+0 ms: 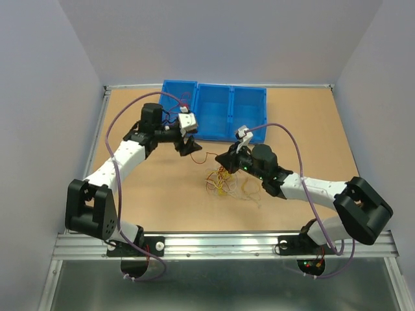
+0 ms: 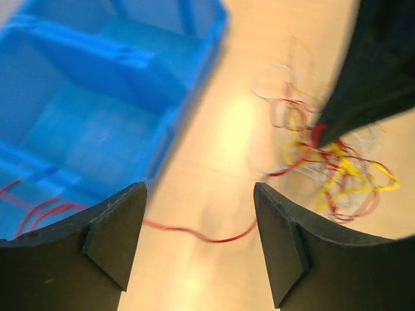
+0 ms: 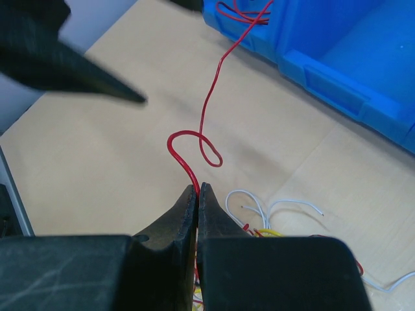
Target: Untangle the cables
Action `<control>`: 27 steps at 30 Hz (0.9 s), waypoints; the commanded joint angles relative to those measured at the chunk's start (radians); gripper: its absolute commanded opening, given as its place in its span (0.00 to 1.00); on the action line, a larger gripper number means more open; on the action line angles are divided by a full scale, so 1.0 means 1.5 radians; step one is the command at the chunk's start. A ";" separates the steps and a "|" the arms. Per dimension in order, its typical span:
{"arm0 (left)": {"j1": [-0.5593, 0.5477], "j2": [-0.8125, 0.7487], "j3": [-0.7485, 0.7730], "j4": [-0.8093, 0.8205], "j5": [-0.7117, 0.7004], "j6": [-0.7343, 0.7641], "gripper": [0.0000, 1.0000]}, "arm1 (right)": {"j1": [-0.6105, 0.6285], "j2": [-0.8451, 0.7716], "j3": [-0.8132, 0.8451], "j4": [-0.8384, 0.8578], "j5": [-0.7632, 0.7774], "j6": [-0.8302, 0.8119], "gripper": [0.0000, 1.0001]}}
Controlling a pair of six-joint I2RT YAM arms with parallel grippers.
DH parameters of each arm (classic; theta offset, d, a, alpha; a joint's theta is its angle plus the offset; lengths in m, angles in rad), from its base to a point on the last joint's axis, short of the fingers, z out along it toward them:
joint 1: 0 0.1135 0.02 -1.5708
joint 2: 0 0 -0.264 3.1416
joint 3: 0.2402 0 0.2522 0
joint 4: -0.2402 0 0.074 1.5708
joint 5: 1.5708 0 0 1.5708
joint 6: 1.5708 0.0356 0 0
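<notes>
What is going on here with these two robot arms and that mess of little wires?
It's a cable-untangling job, partway through. The right gripper is shut on one red cable, pinching it at its tips. From there the cable runs across the table and over the rim into the blue bin. The left gripper is open above that same cable, holding nothing. The other red, yellow and white cables lie in a tangle on the table by the right gripper.

The divided bin (image 1: 214,110) sits at the table's (image 1: 311,142) far edge. The tangled cables (image 1: 224,181) lie before it, mid-table. One wire (image 3: 206,116) runs from the right gripper (image 3: 196,188) back into the bin's left compartment.
</notes>
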 commanded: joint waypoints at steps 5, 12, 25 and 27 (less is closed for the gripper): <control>-0.082 -0.013 -0.052 -0.044 0.041 0.185 0.78 | 0.006 0.004 0.051 0.052 0.008 0.013 0.01; -0.097 -0.004 -0.055 -0.001 0.017 0.156 0.79 | 0.007 0.014 0.060 0.051 -0.016 0.015 0.01; -0.116 0.039 -0.045 0.028 -0.022 0.128 0.00 | 0.009 0.025 0.067 0.057 -0.026 0.016 0.01; -0.116 0.032 -0.051 0.028 -0.018 0.129 0.00 | 0.009 0.032 0.067 0.057 -0.024 0.014 0.02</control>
